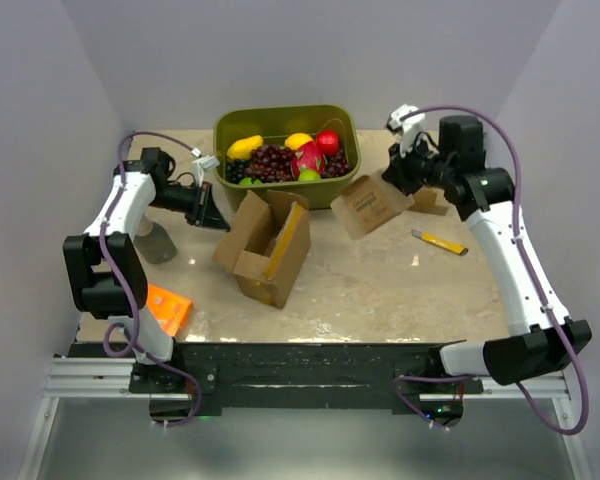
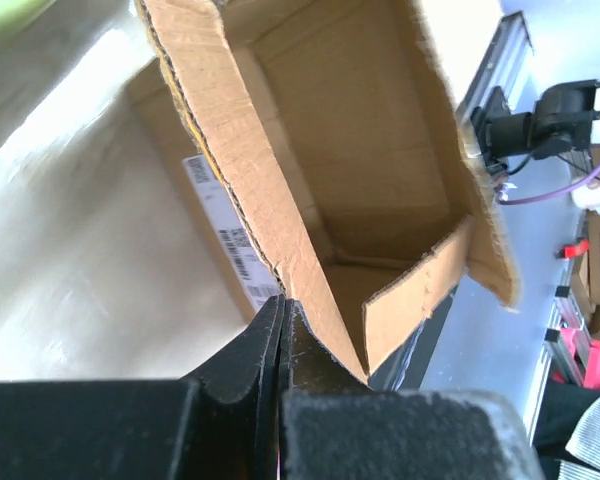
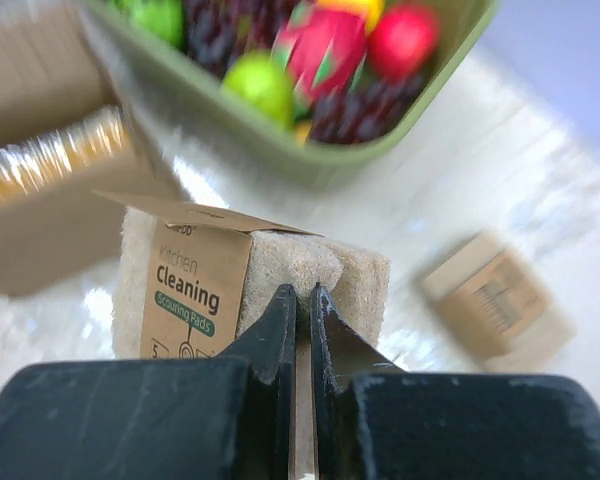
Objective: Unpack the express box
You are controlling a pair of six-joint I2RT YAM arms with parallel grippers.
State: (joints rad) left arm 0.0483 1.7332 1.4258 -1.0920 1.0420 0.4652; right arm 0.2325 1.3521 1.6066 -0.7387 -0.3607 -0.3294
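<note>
Top external view: green bin (image 1: 230, 125) of fruit sits behind express box (image 1: 265, 245), which lies open mid-table. Yellow knife (image 1: 440, 242) and small brown block (image 1: 430, 200) lie to its right, orange box (image 1: 168, 305) near left. Left gripper (image 1: 220, 220) is pinched onto the box's left flap edge. Right gripper (image 3: 302, 295), fingers nearly together, clamps scouring-pad pack (image 3: 195, 290) right of the box, apart from it.
</note>
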